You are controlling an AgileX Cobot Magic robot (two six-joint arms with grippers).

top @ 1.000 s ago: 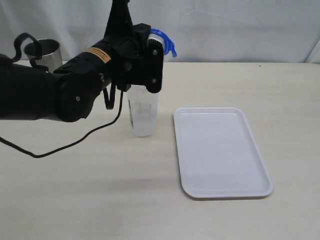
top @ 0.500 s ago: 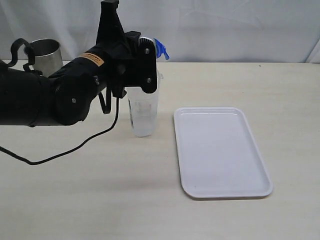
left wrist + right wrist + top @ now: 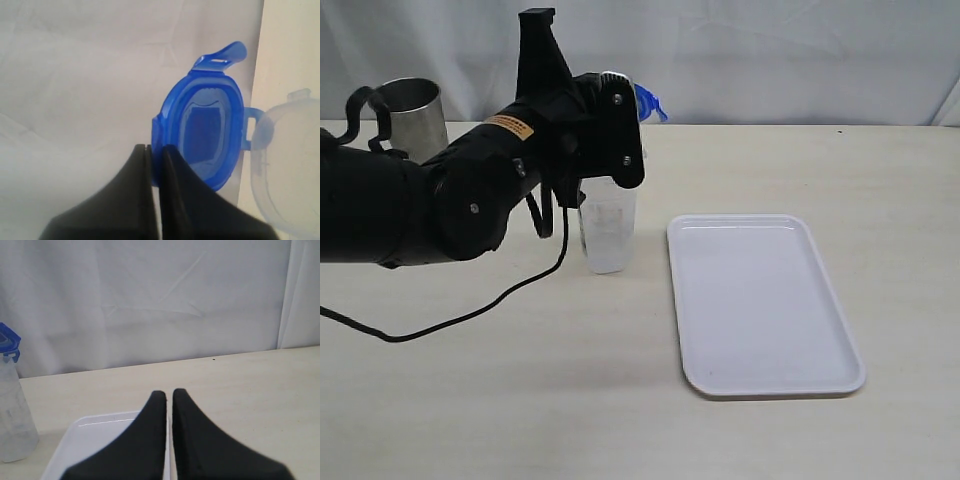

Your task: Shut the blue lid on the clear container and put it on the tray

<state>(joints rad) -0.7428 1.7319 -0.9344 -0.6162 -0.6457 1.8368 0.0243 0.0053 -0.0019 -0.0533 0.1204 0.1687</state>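
The blue lid (image 3: 205,135) stands tilted open, hinged above the clear container (image 3: 608,235).

Blocked for you: black left arm (image 3: 440,205) crowded the tall clear plastic container (image 3: 608,235) on its left side; bright blue lid (image 3: 650,100) stood open above. Free: tan tabletop (image 3: 520,400) in front; gap before flat white tray (image 3: 765,300).

Robot test bench in a laboratory setting: bare pale counter (image 3: 520,400), hung white cloth backdrop (image 3: 800,50), black cabled arm (image 3: 410,205), and only staged props, a white tray (image 3: 760,300), steel cup (image 3: 412,112) and clear blue-lidded container.
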